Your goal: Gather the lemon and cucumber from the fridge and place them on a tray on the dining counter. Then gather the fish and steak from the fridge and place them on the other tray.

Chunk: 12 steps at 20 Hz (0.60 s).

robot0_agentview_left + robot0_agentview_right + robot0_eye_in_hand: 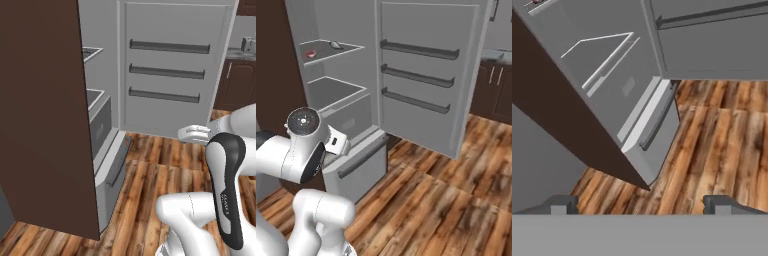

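Jaws (640,205) stand wide apart and empty above the wood floor (722,145) before the open fridge (346,107), presumably readied for a reach, while the steak (310,53) lies near the front left edge of its upper shelf (351,50).

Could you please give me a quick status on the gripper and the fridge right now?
Gripper open, holding nothing. Fridge door wide open; steak on upper shelf. Nothing blocking the approach.
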Motion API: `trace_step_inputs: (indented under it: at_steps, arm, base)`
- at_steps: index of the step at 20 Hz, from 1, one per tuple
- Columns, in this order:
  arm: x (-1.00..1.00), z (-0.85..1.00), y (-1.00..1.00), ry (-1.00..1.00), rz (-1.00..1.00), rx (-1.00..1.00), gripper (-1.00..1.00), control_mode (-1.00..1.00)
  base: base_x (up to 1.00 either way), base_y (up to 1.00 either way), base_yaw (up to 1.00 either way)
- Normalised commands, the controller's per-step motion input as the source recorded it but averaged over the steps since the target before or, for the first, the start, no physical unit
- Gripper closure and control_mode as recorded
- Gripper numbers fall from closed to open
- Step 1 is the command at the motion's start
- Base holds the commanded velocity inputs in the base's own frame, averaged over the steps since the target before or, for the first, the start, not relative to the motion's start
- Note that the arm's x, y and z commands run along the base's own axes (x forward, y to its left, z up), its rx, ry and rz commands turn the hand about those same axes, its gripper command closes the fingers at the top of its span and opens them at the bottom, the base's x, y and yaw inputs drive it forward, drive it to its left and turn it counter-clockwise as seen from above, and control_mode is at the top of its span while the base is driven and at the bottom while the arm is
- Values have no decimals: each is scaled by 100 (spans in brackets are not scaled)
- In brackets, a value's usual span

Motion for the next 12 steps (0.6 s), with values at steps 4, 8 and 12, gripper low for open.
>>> trace_step_inputs:
  at_steps: [4, 8, 12]
  arm:
    - [0, 0, 0, 0, 0, 0, -100, 100]
    - [0, 0, 0, 0, 0, 0, -100, 100]
    - [0, 0, 0, 0, 0, 0, -100, 100]
  base:
    - [46, 0, 28]
    - [46, -1, 28]
    - [61, -6, 29]
